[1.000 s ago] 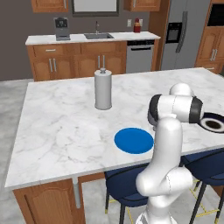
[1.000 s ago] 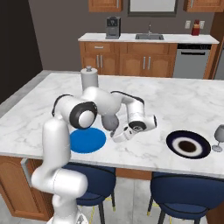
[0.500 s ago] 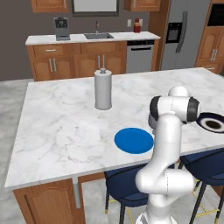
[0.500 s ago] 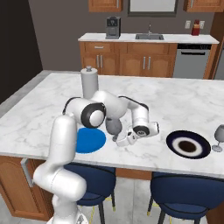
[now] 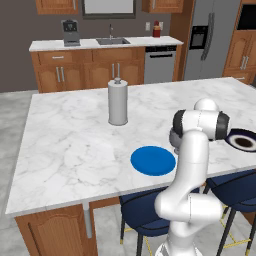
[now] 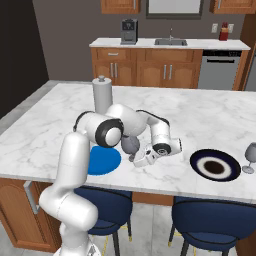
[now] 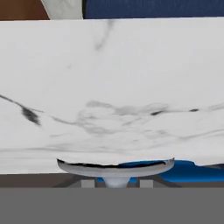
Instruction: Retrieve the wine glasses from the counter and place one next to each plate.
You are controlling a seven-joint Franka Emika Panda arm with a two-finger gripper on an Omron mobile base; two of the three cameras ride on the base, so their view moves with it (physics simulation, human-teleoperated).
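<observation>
While the arm reaches low across the worktop:
Gripper: clamped on the wine glass, bowl just left of it, beside the blue plate.
Axis: glass tipped, foot toward the camera.
Change: hand has barely moved, still beside the blue plate.
Beyond: dark plate, second glass beside it.

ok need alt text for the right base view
A white robot arm holds a grey wine glass low over a marble counter, beside a blue plate. To its right lie a navy plate and a second glass.
</observation>
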